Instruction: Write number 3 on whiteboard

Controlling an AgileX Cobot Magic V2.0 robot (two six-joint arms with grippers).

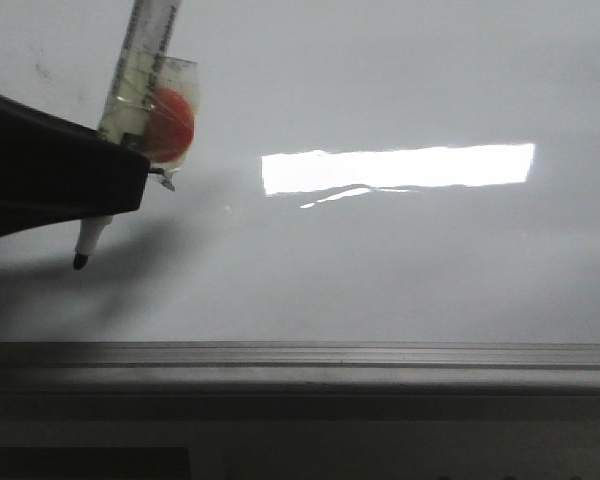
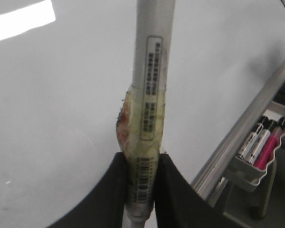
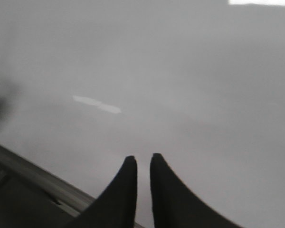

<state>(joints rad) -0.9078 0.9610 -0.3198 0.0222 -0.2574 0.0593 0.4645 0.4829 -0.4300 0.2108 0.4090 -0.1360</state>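
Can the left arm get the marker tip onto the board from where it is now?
Probably yes. The left gripper is clamped on the white, tape-wrapped marker, its black tip hangs over bare glossy white-grey whiteboard, and nothing lies between. Whether the tip is touching is unclear.

Dim grey light, a bright rectangular glare on the whiteboard (image 1: 400, 260); the right wrist view seems blurred.

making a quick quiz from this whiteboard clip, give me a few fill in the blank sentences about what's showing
1. The left gripper is shut on a ____.
2. The marker has its black tip pointing ____.
3. No digit shows on the whiteboard, so the number 3 is not yet ____.
4. The small tray beside the board's rail holds spare ____.

Missing words: marker; down; written; markers
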